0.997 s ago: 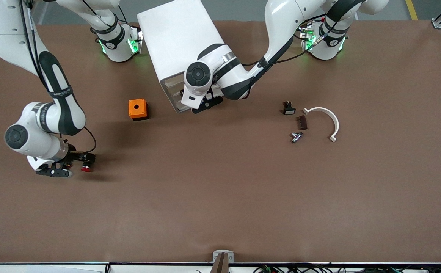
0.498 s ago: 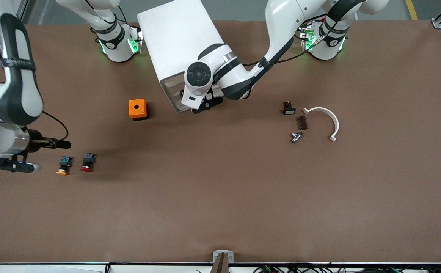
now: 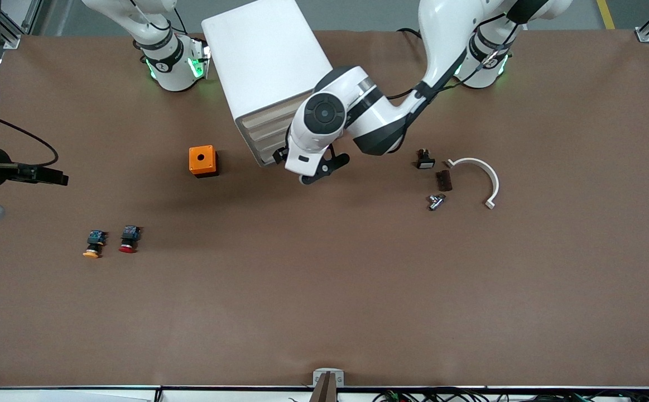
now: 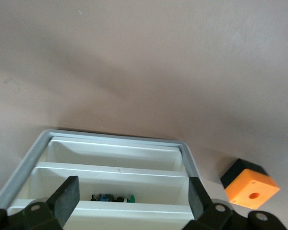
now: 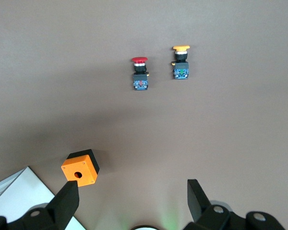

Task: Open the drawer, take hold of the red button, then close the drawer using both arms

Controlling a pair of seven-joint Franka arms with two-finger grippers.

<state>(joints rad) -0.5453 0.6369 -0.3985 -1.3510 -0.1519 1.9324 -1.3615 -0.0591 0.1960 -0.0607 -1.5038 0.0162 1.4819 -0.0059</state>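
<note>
An orange box (image 3: 202,161) sits beside the cabinet; a white curved bracket (image 3: 479,177) lies toward the left arm's end.

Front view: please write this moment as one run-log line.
red button: on table beside yellow button | drawer unit: drawer open | left gripper: open, before drawers | right gripper: open, raised

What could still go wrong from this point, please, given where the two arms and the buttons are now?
1. The red button lies on the table right beside the orange-capped button; picking it up again could take the wrong one.
2. The left gripper, jaws open, hangs in front of the drawer unit; the left wrist view looks into trays, so a drawer could be left open.
</note>
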